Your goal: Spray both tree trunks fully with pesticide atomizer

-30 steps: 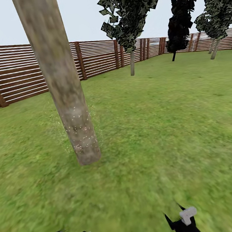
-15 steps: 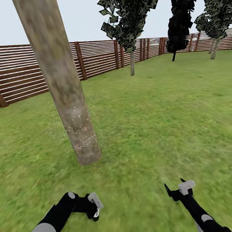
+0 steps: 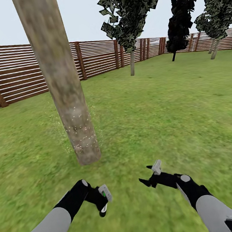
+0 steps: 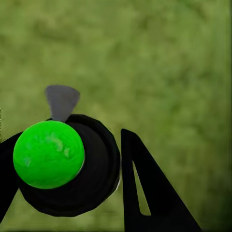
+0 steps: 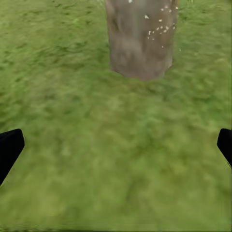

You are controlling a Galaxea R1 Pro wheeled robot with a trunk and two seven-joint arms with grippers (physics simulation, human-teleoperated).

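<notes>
No writing or label can be read on anything here. Nearest, the left gripper (image 3: 103, 201) hangs low over the grass (image 3: 160, 125), its jaws clamped on the pesticide atomizer (image 3: 103, 194); in the left wrist view the bottle (image 4: 67, 166) shows as a dark round body with a bright green cap, sitting between the black fingers (image 4: 150, 193). Beside it, apart from it, the right gripper (image 3: 149, 174) is held out empty, jaws spread wide: in the right wrist view its two dark fingertips (image 5: 9, 147) sit at opposite edges with only lawn between.

Just beyond both arms stands the near tree trunk (image 3: 59, 79), its lower part dotted with white specks of pesticide (image 3: 77, 129). Farther off, more trees (image 3: 129, 20) stand before the slatted fence (image 3: 98, 56).
</notes>
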